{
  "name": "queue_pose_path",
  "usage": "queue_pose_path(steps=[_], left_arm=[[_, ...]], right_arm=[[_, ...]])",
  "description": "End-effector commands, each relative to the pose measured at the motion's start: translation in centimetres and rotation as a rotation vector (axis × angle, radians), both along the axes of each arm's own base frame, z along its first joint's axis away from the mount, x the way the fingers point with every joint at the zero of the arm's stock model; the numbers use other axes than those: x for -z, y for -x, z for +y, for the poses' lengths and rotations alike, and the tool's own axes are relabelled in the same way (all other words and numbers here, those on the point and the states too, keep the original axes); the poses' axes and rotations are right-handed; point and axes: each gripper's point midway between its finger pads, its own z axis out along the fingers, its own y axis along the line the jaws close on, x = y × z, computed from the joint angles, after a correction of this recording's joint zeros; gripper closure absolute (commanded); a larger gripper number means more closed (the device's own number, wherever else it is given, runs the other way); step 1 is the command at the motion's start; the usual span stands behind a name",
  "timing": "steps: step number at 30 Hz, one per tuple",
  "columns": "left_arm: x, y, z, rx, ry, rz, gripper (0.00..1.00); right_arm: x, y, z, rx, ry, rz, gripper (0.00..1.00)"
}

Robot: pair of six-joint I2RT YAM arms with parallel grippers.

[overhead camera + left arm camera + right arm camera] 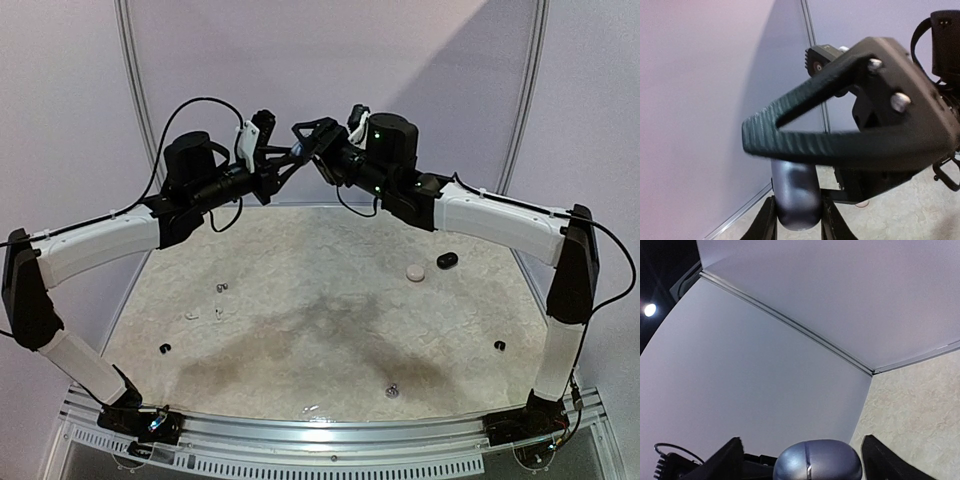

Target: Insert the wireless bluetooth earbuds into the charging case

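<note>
Both arms are raised, and their claws meet in the air above the middle of the worktop's far edge.

The left claw (288,158) is clamped narrow on a grey-blue case (796,197), with its fingers (765,222) snug against both sides of the case.

The right claw (312,135) faces it from the other side. In the right wrist view the same case, a seam down its middle, sits between the right fingers (727,460), which stand fairly far apart. There looks to be a gap on one side, and this claw does not grip the case but only brackets it. In the left wrist view one right finger crosses just over the top of the case.

All the earbuds are down on the worktop (300,300), well apart from the held case:
- A silver earbud (222,287) lies toward the left edge.
- A white pair (192,315) lies just nearer than the silver one.
- A black earbud (165,348) lies close to the left edge, toward the near left corner.
- Another black bud (499,345) lies close to the right edge.
- Another silver bud (392,390) lies by the near edge, right of centre.

A round white case (414,271) and a black case (447,260) lie side by side toward the far right, close together. Whether they touch is unclear.
</note>
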Motion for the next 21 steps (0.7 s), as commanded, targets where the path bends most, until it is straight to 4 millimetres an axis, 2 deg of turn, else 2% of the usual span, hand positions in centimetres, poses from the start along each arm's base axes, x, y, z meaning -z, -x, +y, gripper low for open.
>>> queue_pose_path(steps=[1, 2, 4, 5, 6, 9, 13, 17, 21], left_arm=[[0.0, 1.7, 0.8, 0.066, -0.037, 0.011, 1.00], [0.2, 2.4, 0.9, 0.096, -0.056, 0.019, 1.00], [1.0, 3.8, 0.8, 0.166, -0.102, 0.044, 1.00], [1.6, 4.7, 0.7, 0.213, -0.129, 0.062, 1.00], [2.2, 5.5, 0.5, 0.259, -0.153, 0.083, 1.00], [4.1, 8.6, 0.3, 0.417, -0.221, 0.174, 1.00], [4.8, 12.0, 0.4, 0.579, -0.255, 0.239, 1.00], [4.6, 13.5, 0.4, 0.644, -0.257, 0.278, 1.00], [4.9, 14.1, 0.6, 0.657, -0.284, 0.282, 1.00]], right_arm=[[-0.3, 1.6, -1.5, -0.121, 0.033, -0.163, 0.02], [-1.1, 2.3, -2.7, -0.136, 0.039, -0.214, 0.01], [-0.6, 2.9, -4.4, -0.122, 0.129, -0.279, 0.01], [-0.1, 3.4, -4.9, -0.121, 0.199, -0.312, 0.01], [-0.7, 4.4, -5.5, -0.135, 0.247, -0.353, 0.01], [-0.7, 7.4, -6.0, -0.233, 0.435, -0.524, 0.01], [0.9, 11.2, -6.4, -0.397, 0.594, -0.717, 0.01], [3.1, 12.5, -6.4, -0.519, 0.728, -0.776, 0.03], [6.2, 13.6, -5.0, -0.658, 0.836, -0.732, 0.09]])
